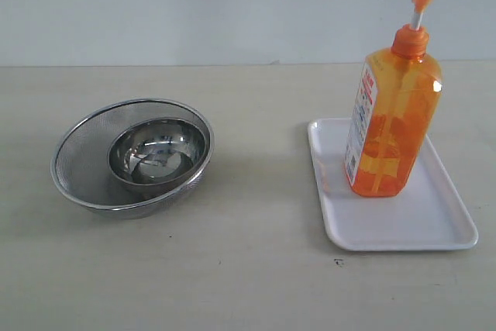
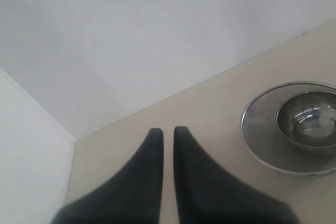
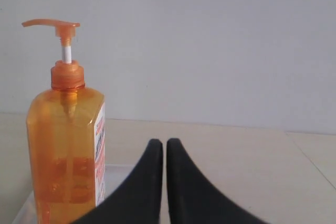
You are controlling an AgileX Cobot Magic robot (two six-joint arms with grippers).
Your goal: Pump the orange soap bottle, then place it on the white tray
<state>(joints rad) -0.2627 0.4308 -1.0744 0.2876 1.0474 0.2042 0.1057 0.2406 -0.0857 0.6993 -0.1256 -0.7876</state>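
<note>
The orange soap bottle (image 1: 394, 125) stands upright on the white tray (image 1: 403, 218) at the right of the table, pump head raised. The right wrist view shows the same orange soap bottle (image 3: 65, 145) beside my right gripper (image 3: 165, 144), which is shut, empty and apart from it, with the white tray (image 3: 118, 174) under the bottle. My left gripper (image 2: 167, 132) is shut with a thin slit between its black fingers and holds nothing, hanging above bare table. Neither gripper appears in the exterior view.
A round steel bowl (image 1: 157, 151) sits inside a mesh strainer (image 1: 81, 160) on the left half of the table; the same strainer (image 2: 257, 129) shows in the left wrist view. A pale wall stands behind the table.
</note>
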